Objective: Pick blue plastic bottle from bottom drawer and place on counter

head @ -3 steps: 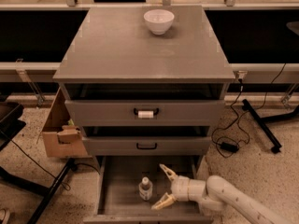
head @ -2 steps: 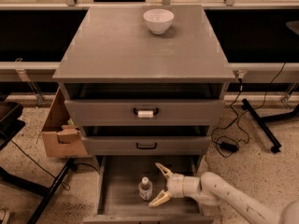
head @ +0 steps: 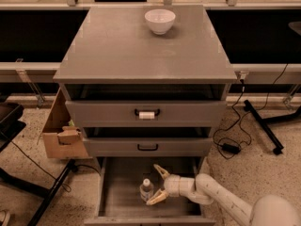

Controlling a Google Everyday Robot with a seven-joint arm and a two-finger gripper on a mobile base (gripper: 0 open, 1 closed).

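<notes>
Beside the grey cabinet's left flank, a brown open cardboard box (head: 59, 135) sits on the speckled floor. Right of it, the wide, shallow grey bottom drawer (head: 120, 187) is pulled out beneath two shut upper drawers with black handles. A small, faintly bluish clear plastic bottle (head: 146, 190) with a white cap stands upright on the drawer floor, near the middle.

The cream two-fingered pincer (head: 151, 185) reaches in from the right. Its fingers are spread apart, one behind the bottle and one in front, and I cannot tell whether either touches it. The pale jointed arm (head: 221, 199) trails off to the lower right.

Up above, the flat grey bench (head: 136, 51) carries only a round white bowl (head: 160, 20) near its far edge.

The grasp looks ready to close, and that is where trouble lies:
- The bottle is light and tall, so if one finger meets it first it may tip or skid away.
- A grip high on the cap could let it swing or slip.
- On the lift, the middle drawer's front overhangs the back of the drawer, so rising too soon could knock the bottle free.
</notes>
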